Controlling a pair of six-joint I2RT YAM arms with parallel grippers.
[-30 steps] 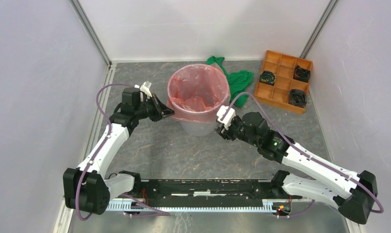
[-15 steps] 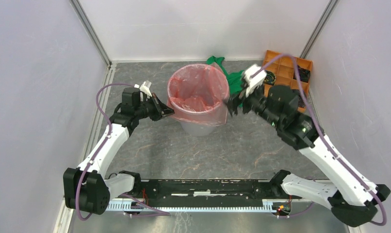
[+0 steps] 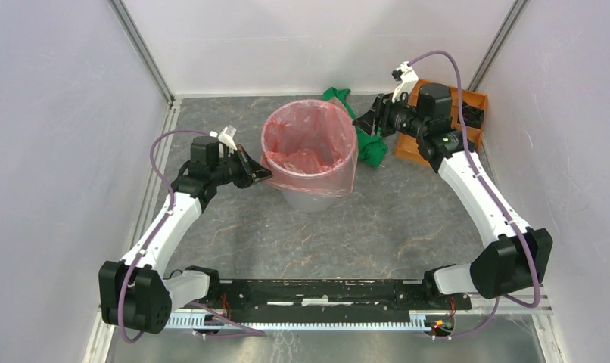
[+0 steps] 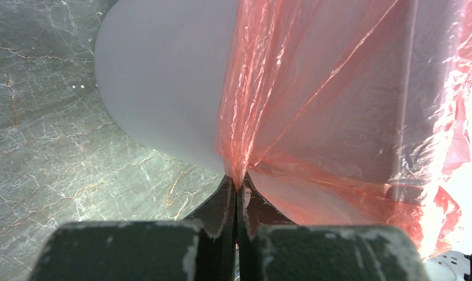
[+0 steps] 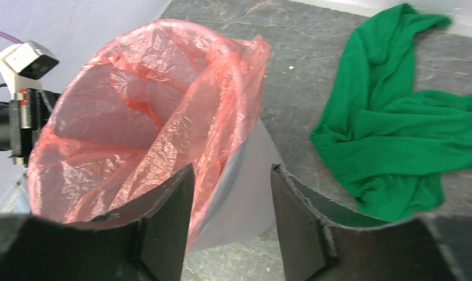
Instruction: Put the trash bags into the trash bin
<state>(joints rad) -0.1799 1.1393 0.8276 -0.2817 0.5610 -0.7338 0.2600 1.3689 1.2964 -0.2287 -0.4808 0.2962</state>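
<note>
The light-grey trash bin point(image 3: 311, 198) stands mid-table with the red-orange trash bag point(image 3: 308, 144) lining it and draped over its rim. My left gripper point(image 3: 262, 175) is at the bin's left side, shut on a pinch of the bag's film; the left wrist view shows the film point(image 4: 292, 105) bunched at the closed fingertips against the bin wall point(image 4: 163, 88). My right gripper point(image 3: 361, 123) is open and empty, raised by the bin's back right rim. In the right wrist view the bag point(image 5: 146, 134) and bin wall point(image 5: 245, 199) lie ahead of the gripper point(image 5: 231, 172).
A green cloth point(image 3: 371, 127) lies behind and right of the bin, also in the right wrist view point(image 5: 392, 134). An orange compartment tray point(image 3: 415, 147) with dark items sits at the back right. White walls and metal rails enclose the table.
My right arm swung from the bin's front right side up and back to its back right rim, near the green cloth. The left arm stayed put, still pinching the bag.
</note>
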